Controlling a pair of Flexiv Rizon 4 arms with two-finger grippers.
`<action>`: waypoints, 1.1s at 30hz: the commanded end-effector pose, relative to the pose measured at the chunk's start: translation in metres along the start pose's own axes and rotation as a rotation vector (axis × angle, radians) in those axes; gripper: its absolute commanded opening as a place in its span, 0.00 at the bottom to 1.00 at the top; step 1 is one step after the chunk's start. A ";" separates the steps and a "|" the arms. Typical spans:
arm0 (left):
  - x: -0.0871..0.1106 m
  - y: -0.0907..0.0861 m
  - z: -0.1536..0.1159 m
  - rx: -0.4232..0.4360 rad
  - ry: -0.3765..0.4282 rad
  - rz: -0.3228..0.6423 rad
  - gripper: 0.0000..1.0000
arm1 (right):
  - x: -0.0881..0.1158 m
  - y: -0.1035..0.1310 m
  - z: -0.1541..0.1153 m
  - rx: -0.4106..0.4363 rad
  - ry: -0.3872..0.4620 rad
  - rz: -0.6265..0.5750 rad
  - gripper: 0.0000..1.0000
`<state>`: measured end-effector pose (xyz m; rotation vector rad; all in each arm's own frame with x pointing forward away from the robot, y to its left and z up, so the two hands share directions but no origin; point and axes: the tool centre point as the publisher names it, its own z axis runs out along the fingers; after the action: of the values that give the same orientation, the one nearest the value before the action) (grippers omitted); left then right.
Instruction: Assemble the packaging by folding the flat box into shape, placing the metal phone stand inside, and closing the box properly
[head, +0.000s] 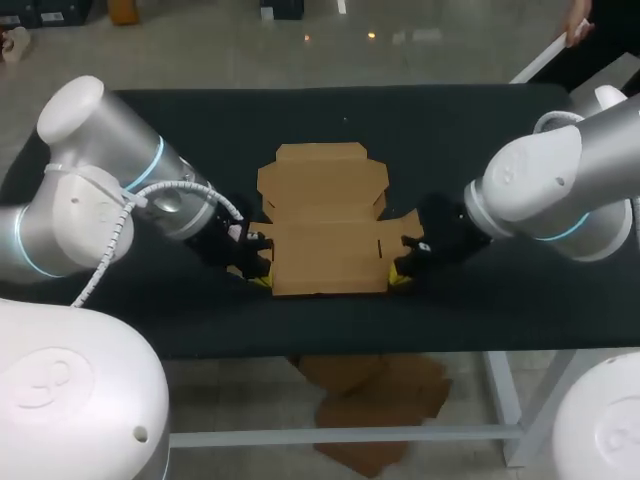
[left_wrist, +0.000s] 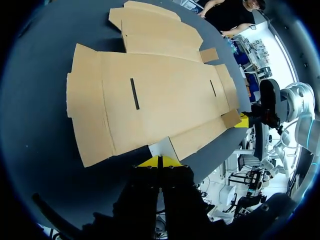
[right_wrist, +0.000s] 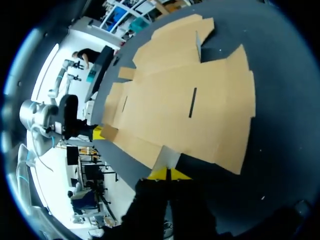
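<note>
A flat brown cardboard box (head: 325, 225) lies unfolded in the middle of the black table, its lid panels towards the far side. My left gripper (head: 258, 278) is at the box's near left corner. In the left wrist view that gripper (left_wrist: 160, 161) is shut on a small corner flap (left_wrist: 163, 148), which tilts up from the sheet (left_wrist: 150, 95). My right gripper (head: 402, 277) sits at the near right corner. Its wrist view shows the right gripper (right_wrist: 168, 173) pinching the matching flap (right_wrist: 168, 158) of the sheet (right_wrist: 190, 100). Each wrist view also catches the other arm's yellow tip across the box.
The black table (head: 450, 130) has bare cloth to the left, right and far side of the box. Its front edge (head: 330, 345) runs well below both grippers. Both arms lie low over the table on either side of the box.
</note>
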<state>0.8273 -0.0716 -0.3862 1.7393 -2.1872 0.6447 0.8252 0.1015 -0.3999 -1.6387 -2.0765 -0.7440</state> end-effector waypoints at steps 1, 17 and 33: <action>0.007 0.001 0.000 -0.005 -0.017 0.005 0.00 | 0.007 -0.003 0.002 -0.003 -0.040 -0.005 0.00; 0.015 0.001 0.012 -0.020 -0.023 0.039 0.00 | 0.009 -0.004 0.012 0.016 -0.081 -0.041 0.00; 0.022 0.006 0.023 0.005 -0.099 0.044 0.00 | 0.016 -0.003 0.025 0.051 -0.135 -0.090 0.00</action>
<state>0.8203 -0.0945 -0.3953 1.7327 -2.2748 0.6081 0.8197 0.1237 -0.4084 -1.5992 -2.2406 -0.6324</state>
